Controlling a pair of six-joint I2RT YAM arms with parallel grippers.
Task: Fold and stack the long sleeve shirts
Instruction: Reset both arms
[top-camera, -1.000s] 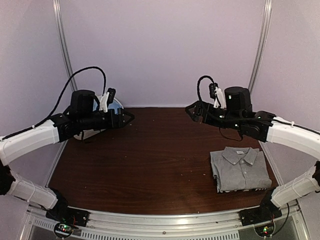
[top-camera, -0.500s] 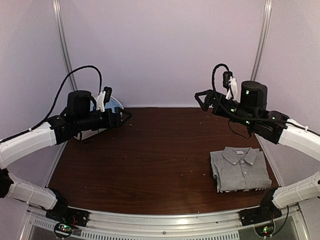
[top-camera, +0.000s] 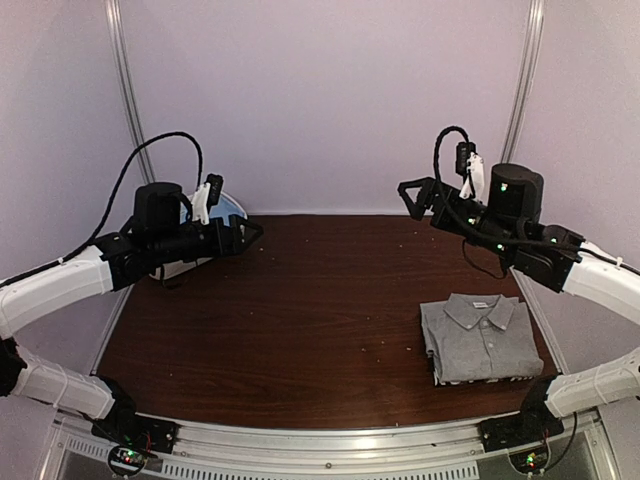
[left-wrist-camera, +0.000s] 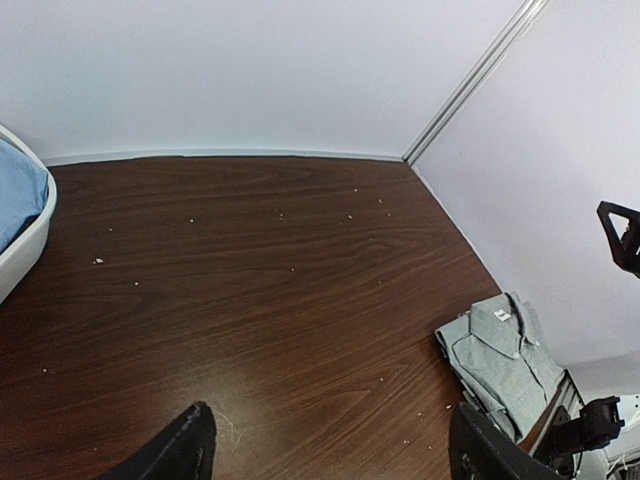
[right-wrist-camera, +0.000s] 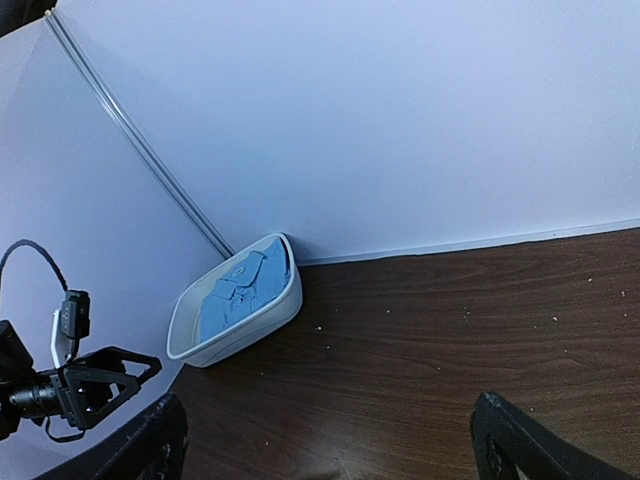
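Note:
A plain grey shirt (top-camera: 480, 338) lies folded, collar to the back, at the right front of the dark wooden table (top-camera: 320, 310); it also shows in the left wrist view (left-wrist-camera: 505, 355). A light blue shirt (right-wrist-camera: 238, 288) lies in a white tub (right-wrist-camera: 250, 325) at the back left corner. I cannot make out a checked shirt. My left gripper (top-camera: 255, 232) is open and empty, raised in front of the tub. My right gripper (top-camera: 412, 195) is open and empty, high above the back right of the table, well above and behind the grey shirt.
The tub (top-camera: 228, 208) is mostly hidden behind my left arm in the top view. Pale walls close the table at the back and sides. Small crumbs dot the wood (left-wrist-camera: 300, 270).
My right arm has lifted and drawn back to the right, away from the table's middle. My left arm has shifted only slightly. The grey shirt has not moved.

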